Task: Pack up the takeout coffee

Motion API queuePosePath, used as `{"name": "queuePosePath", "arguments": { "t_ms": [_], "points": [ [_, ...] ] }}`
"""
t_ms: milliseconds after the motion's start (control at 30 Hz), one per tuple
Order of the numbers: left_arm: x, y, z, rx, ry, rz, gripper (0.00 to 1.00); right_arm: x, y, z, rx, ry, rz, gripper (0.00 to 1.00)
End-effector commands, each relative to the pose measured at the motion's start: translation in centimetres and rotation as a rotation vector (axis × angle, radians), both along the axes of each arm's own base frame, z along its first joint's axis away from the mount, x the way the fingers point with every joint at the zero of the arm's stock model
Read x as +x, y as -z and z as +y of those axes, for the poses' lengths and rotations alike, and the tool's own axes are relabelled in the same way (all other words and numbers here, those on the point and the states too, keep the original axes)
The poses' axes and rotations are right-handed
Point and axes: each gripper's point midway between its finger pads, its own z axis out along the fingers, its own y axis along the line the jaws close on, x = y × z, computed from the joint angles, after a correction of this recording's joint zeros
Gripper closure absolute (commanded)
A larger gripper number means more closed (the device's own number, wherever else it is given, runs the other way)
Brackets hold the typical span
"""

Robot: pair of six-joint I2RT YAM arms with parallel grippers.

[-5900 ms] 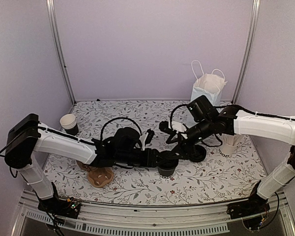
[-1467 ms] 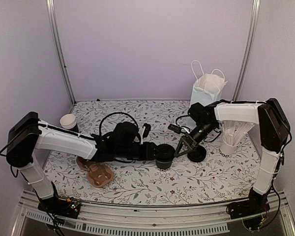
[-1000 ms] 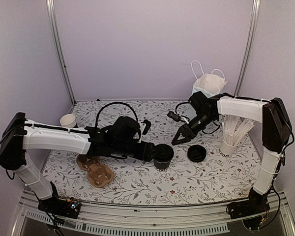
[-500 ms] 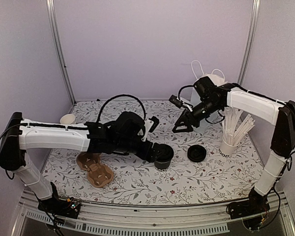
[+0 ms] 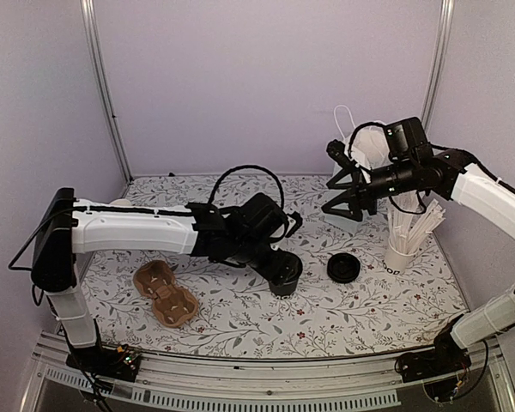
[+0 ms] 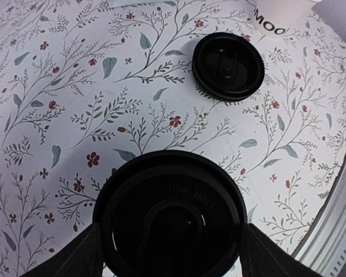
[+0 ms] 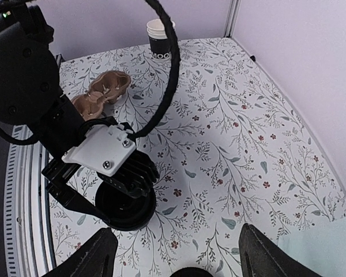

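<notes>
Centre frame: the left gripper (image 5: 283,270) straddles the small black paper cup with round black plastic lid (image 6: 170,216), upright on the table (image 5: 240,326), probably steadying it; clamped or loose cannot be told. Upper right: the right gripper (image 5: 331,180) hangs wide, empty, beside the pale-blue paper bag (image 5: 371,144).

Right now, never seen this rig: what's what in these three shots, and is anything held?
Two robot arms at a floral table. One camera looks down from above; the others sit on each wrist. The left gripper straddles the lidded black takeout coffee; whether it squeezes, I can't tell. The right gripper hangs open, empty, in the air. On the table: a spare black lid, a white cup of stirrers, a brown cup carrier, another black cup, a pale-blue bag at the back.
</notes>
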Motion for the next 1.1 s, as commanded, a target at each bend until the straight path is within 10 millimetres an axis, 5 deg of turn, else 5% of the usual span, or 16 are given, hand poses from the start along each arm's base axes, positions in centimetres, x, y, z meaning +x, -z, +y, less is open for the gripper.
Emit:
{"name": "queuePosePath", "arguments": {
  "t_ms": [0,467,633,833,1067],
  "points": [
    [-0.5,0.7,0.3,0.049,-0.007,0.027,0.2,0.2,0.6,-0.2,-0.002,0.009,-0.009,0.24],
    [1.2,-0.8,0.7,0.036,-0.065,-0.018,0.34,0.3,0.9,-1.6,-0.015,0.063,-0.044,0.24],
    [4.7,-3.1,3.2,0.018,-0.137,-0.045,0.36,0.6,0.7,-2.8,0.009,0.086,-0.026,0.25],
    [11.4,-5.1,8.0,-0.023,-0.268,-0.043,0.38,1.1,1.5,-3.1,0.0,0.099,-0.026,0.25],
    [17.3,-4.6,11.3,-0.038,-0.354,-0.022,0.39,1.4,2.7,-3.5,-0.03,0.112,-0.027,0.25]
  ]
}}
